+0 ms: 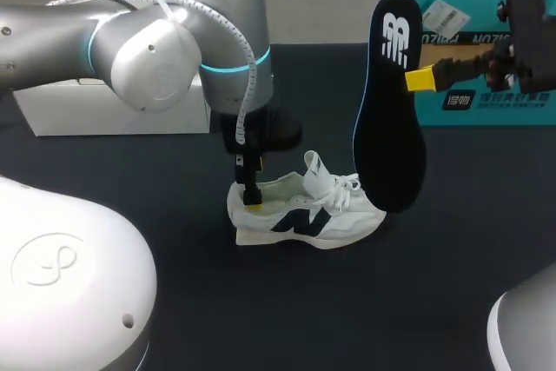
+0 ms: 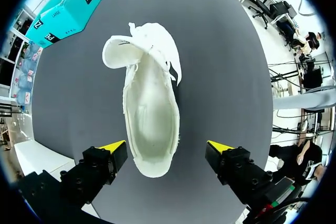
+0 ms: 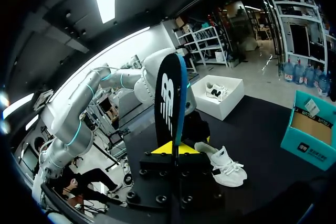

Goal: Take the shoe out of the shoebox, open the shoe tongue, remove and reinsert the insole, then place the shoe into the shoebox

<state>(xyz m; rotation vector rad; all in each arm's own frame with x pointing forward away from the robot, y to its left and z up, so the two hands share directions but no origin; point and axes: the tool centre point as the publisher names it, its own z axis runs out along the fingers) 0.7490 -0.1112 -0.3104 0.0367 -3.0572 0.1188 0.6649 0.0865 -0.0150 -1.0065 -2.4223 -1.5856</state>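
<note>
- My right gripper (image 1: 420, 78) is clamped on the insole (image 1: 389, 123), upright at upper right.
- My left gripper (image 1: 252, 197) gapes wide over the heel of the shoe (image 1: 304, 215), centre frame.
- Unheld, the shoe may slide when the insole pushes in, and the insole may buckle.

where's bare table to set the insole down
Bare table lies on the near side of the shoe, and more between the shoe and the teal shoebox. Crowded at the shoe: left end effector open over its heel, insole held upright in right end effector near its toe.
</note>
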